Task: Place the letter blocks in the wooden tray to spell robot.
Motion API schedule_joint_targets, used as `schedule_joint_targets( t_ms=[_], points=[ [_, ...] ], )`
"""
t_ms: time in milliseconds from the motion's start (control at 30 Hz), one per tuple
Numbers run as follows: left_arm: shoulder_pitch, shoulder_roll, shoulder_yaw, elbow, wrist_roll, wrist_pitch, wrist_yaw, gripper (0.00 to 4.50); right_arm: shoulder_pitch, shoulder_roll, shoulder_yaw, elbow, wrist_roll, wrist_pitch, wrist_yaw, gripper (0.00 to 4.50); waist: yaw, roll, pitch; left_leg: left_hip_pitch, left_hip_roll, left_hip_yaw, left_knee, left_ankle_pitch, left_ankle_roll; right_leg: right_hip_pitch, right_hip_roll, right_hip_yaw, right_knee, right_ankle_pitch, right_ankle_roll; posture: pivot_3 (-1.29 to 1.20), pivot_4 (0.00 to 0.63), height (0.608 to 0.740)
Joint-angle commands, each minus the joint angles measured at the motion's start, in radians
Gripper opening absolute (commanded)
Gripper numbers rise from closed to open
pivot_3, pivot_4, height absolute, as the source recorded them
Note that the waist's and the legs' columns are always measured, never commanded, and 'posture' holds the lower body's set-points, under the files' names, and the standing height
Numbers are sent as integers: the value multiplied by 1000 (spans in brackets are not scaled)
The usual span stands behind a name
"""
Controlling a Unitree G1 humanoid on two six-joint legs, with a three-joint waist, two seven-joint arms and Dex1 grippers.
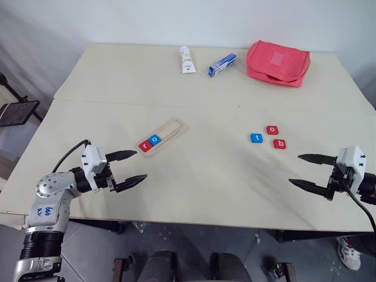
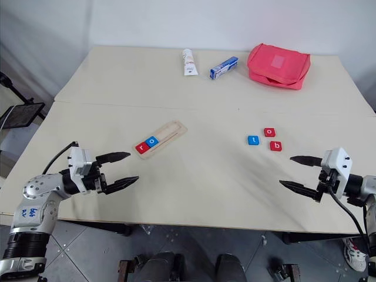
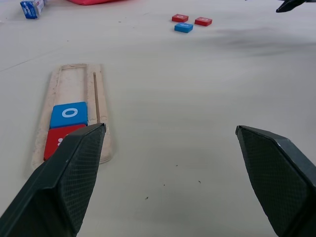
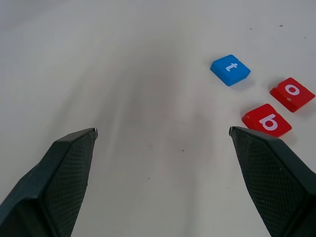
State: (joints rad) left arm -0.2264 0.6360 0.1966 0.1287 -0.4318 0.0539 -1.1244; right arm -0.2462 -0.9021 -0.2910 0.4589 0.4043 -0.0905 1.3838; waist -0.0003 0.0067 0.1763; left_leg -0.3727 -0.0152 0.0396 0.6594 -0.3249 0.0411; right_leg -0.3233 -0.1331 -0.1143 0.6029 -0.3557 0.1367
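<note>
We see red r [image 1: 144, 146] and blue o [image 1: 154, 140] seated in the pale wooden tray [image 1: 174, 128]; red b [image 1: 279, 143], red o [image 1: 272, 130], blue t [image 1: 256, 138] remain loose. Both tools, left [image 1: 130, 169] and right [image 1: 309, 171], hang released, empty.

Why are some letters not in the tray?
Nothing is broken or spilled. The tray lies slanted, holding r and o. The t, o and b wait loose on the table.

Table [image 1: 194, 176] — wooden tray [image 1: 164, 137], three loose letter blocks [image 1: 269, 137], tube [image 1: 187, 59], box [image 1: 222, 64], pouch [image 1: 277, 62].
</note>
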Motion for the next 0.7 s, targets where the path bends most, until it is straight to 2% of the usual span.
schedule_joint_targets(
  t_ms=[33, 267, 467, 600, 700],
  points=[
    [1, 11, 23, -36, -16, -14, 6, 4500, -13, -11, -20, 9, 7, -23, 5, 4479, 0, 0, 0, 0, 0, 0, 0, 0, 0, 0, 0, 0, 0, 0, 0, 0, 150, 740],
    [38, 23, 49, -103, -24, 37, 72, 4500, -40, -8, -9, 32, -1, -25, -2, 4479, 0, 0, 0, 0, 0, 0, 0, 0, 0, 0, 0, 1, 0, 0, 0, 0, 150, 740],
    [171, 129, 139, -234, -55, 171, 97, 4500, -107, 12, 19, 74, -20, -31, -9, 4479, -5, 1, 1, 0, 1, 0, 0, 0, -1, 0, 0, 5, 0, 0, 0, 0, 150, 740],
    [150, 183, 131, -221, -34, 220, 108, 4500, -142, 27, 35, 82, -25, -30, -1, 4479, 2, 2, 2, 0, 1, -1, 3, -1, -1, 1, -1, 7, 0, 0, 0, 0, 150, 740],
    [78, 217, 89, -211, -16, 289, 132, 4500, -154, 34, 52, 66, -20, -24, 11, 4479, 7, 2, 2, -1, 0, -3, 4, -1, 0, 1, -1, 7, 1, 0, 0, 0, 150, 740]
  ],
)
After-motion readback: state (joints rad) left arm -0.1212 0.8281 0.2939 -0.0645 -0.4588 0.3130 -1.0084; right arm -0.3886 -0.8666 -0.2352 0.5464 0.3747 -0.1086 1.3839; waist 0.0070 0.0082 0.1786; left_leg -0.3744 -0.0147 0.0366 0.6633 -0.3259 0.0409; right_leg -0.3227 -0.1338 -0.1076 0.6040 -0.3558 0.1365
